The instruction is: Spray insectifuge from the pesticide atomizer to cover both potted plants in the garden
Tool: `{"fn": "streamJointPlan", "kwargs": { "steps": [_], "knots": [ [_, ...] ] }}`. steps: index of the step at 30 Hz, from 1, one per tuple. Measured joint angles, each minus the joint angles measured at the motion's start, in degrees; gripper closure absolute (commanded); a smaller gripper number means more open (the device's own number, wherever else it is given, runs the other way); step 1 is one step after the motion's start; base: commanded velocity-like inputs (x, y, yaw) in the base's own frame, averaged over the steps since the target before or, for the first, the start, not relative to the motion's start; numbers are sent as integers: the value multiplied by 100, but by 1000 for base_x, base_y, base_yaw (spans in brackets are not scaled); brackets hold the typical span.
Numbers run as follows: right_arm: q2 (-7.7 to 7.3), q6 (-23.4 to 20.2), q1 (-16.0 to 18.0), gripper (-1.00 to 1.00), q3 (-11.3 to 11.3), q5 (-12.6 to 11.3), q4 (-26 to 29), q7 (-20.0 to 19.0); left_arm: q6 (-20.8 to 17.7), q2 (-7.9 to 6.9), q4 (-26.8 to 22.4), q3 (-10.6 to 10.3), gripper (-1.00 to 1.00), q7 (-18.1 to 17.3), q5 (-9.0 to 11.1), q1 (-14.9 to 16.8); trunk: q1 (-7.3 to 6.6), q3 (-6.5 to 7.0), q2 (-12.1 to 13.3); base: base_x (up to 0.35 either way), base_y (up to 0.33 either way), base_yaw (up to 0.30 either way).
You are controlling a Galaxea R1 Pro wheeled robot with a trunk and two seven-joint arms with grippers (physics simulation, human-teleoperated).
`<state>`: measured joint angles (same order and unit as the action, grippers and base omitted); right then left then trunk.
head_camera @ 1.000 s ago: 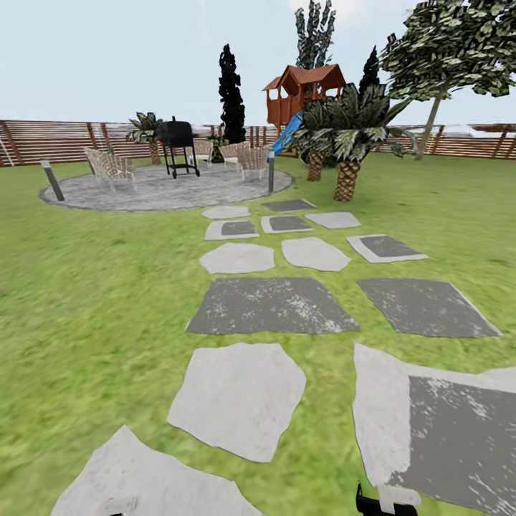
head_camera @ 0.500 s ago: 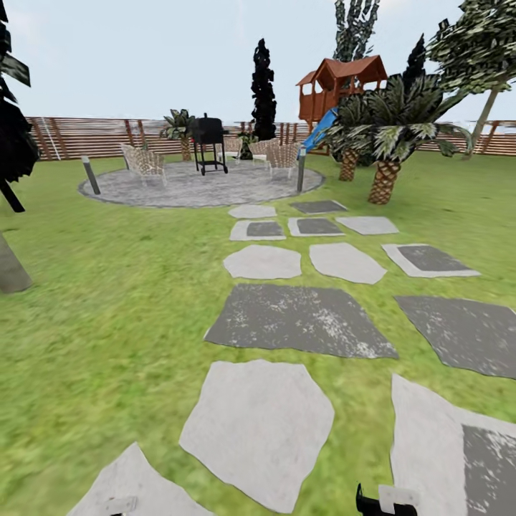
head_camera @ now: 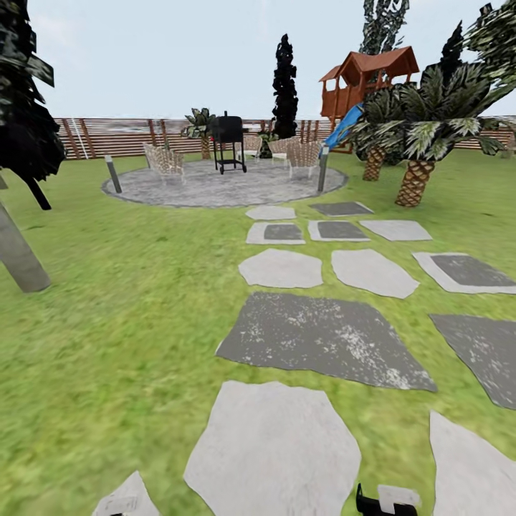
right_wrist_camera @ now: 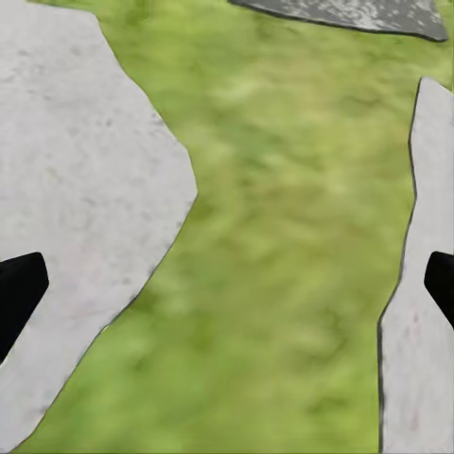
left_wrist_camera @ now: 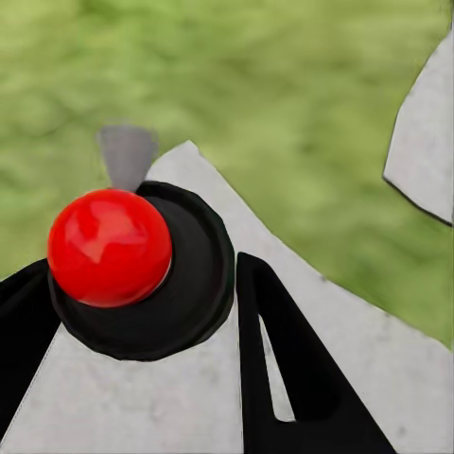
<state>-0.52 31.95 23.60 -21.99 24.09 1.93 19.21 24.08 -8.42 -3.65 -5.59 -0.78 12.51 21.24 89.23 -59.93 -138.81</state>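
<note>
Atomizer (left_wrist_camera: 128, 260), red-knobbed with a black collar, sits pinched between the left claw (left_wrist_camera: 142, 312) fingers, low at 7 o'clock. Right claw (right_wrist_camera: 227, 284) hangs spread over grass. Potted plants may stand near the patio (head_camera: 222, 186) at 12 o'clock; too small to tell. Drive steadily along the stepping stones (head_camera: 326, 340), keeping the atomizer upright.

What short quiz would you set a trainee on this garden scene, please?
1. True or false: the grill stands on the patio.
2. What lies beneath the open right gripper? A: grass and stones. B: a pot. C: a chair.
3. Fill in: the left gripper holds an atomizer with a ___ knob.
Key: 1 true; 2 A; 3 red.
</note>
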Motion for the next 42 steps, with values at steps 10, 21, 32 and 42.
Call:
{"fn": "streamJointPlan", "kwargs": {
  "steps": [10,21,32,42],
  "knots": [
    [0,0,0,-100,0,0,0,0,0,0,0,0,100,0,0,0,0,0,0,340,0,1],
    [1,-1,1,-100,1,0,-1,0,0,-1,-2,0,100,0,1,-2,0,0,0,339,0,161],
    [1,-1,1,-100,1,0,-1,0,0,-1,-2,0,100,0,2,-2,0,0,0,339,0,274],
    [-6,0,0,-100,0,4,0,2,0,7,0,-1,100,0,-4,0,0,0,0,339,0,107]
  ]
}}
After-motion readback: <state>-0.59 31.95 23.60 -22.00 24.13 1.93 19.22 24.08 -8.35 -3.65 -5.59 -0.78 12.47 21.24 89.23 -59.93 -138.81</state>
